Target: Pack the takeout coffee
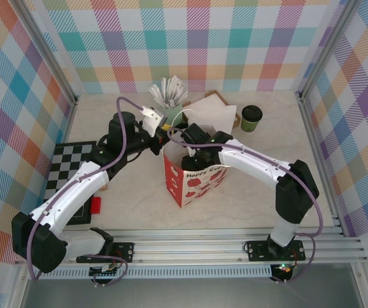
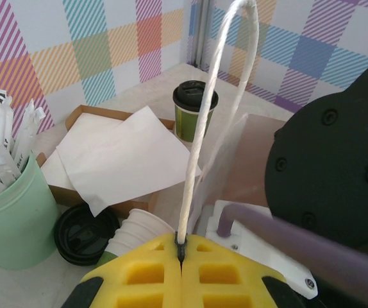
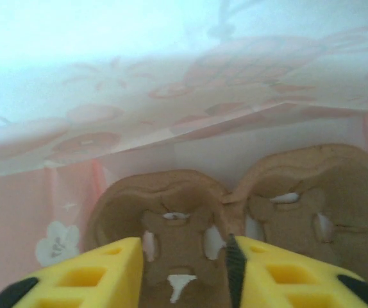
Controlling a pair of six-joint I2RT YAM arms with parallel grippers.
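Your takeout coffee (image 1: 251,118), at two o'clock from the bag, is matt dark green paper under a black plastic lid with a faint sheen. The gift bag (image 1: 193,179) is smooth printed paper, thin enough that light glows through its walls, with a white twisted cord handle (image 2: 197,138). Inside it sits a brown moulded-pulp tray (image 3: 190,218), rough and matt. The right hand (image 3: 184,247) wears matt yellow pads (image 3: 88,276). The pale green cup (image 2: 14,218) looks like matt plastic. The desk (image 1: 235,205) is smooth and stone-patterned.
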